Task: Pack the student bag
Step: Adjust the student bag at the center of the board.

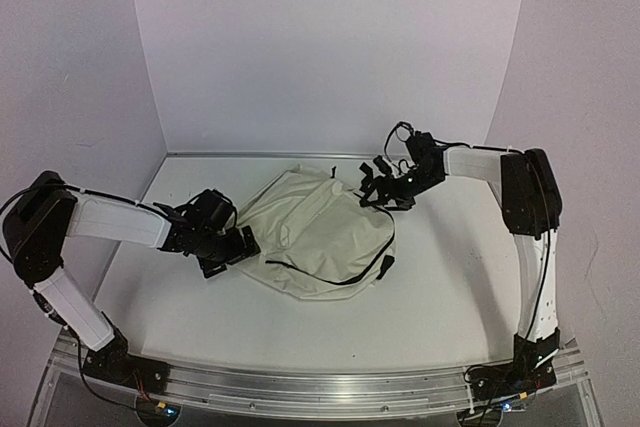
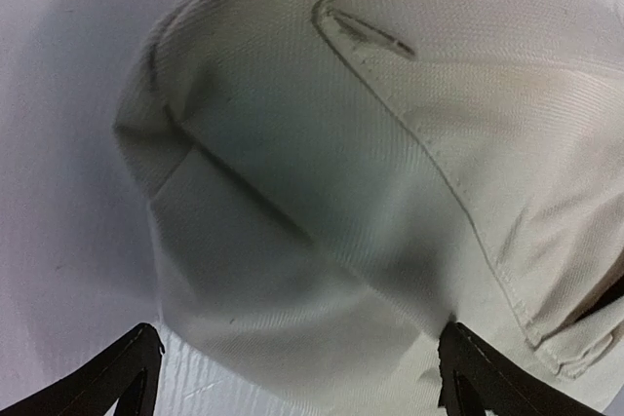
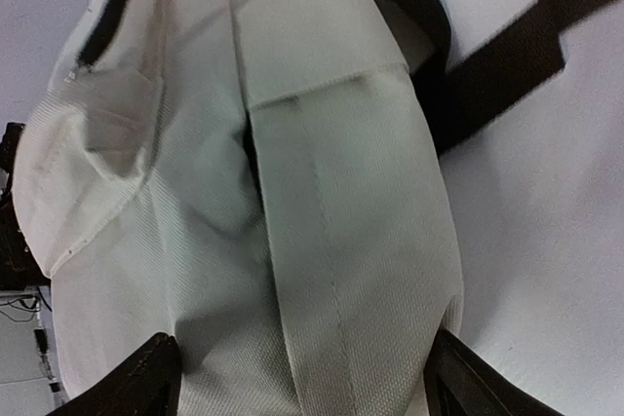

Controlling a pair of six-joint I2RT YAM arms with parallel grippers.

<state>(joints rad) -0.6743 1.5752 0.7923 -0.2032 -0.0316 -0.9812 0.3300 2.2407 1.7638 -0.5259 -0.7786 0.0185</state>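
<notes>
The student bag (image 1: pixel 320 232), a cream fabric backpack with black zipper lines, lies flat in the middle of the white table. My left gripper (image 1: pixel 240 245) is at the bag's left edge. In the left wrist view the left gripper (image 2: pixel 300 362) is open wide, with a bulge of the bag's fabric (image 2: pixel 322 172) between its fingers. My right gripper (image 1: pixel 375 187) is at the bag's far right corner. In the right wrist view the right gripper (image 3: pixel 300 362) is open wide around a cream fabric panel (image 3: pixel 341 231). A black strap (image 3: pixel 517 46) trails off the bag.
White walls (image 1: pixel 330 37) close the table at the back and both sides. An aluminium rail (image 1: pixel 320 387) runs along the near edge between the arm bases. A black strap end (image 1: pixel 385 265) sticks out at the bag's right side.
</notes>
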